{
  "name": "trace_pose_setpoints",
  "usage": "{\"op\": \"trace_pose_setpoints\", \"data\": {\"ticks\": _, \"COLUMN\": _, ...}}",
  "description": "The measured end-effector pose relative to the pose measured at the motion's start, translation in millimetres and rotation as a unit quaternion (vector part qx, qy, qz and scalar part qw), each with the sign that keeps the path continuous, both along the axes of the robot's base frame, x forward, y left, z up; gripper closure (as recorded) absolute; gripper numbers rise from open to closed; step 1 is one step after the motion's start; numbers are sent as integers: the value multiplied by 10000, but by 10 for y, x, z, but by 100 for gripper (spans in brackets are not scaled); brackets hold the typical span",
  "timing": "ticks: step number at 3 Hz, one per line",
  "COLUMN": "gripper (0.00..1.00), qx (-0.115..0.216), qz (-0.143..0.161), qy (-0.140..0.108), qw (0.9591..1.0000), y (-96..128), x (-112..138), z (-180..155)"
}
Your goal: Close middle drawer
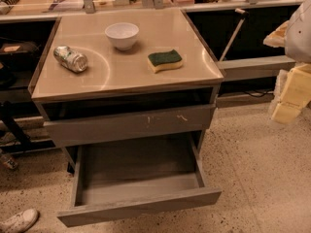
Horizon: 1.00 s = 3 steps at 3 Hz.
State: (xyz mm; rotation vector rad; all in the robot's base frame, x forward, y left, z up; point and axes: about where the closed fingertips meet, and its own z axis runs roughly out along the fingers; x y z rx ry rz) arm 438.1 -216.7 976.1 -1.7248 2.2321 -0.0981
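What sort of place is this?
Likely a mock kitchen in a lab or office: a drawer cabinet topped with a bowl, sponge and can, its middle drawer pulled out. The gripper hangs at the right edge.

no readable text, labels or numbers — markings on can (71, 58) perhaps there, illegible; gripper (290, 97) at right edge.

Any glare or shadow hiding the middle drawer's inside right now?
Camera view: warm, dim light; glare streaks on the countertop by the can; middle drawer shaded toward its back, floor readable; gripper brightly lit at the right edge, away from the drawer.
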Motion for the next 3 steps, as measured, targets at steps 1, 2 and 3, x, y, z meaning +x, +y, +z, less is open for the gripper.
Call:
{"op": "trace_pose_setpoints", "data": {"ticks": 1, "gripper": 0, "qx": 0, "qz": 0, "qy": 0, "qw": 10000, "y": 0, "x": 0, "z": 0}}
{"op": "trace_pose_setpoints", "data": {"ticks": 2, "gripper": 19, "qx": 0, "qz": 0, "qy": 0, "qw": 10000, "y": 0, "x": 0, "z": 0}}
{"op": "trace_pose_setpoints", "data": {"ticks": 3, "gripper": 42, "qx": 0, "qz": 0, "qy": -1, "qw": 10000, "y": 0, "x": 0, "z": 0}}
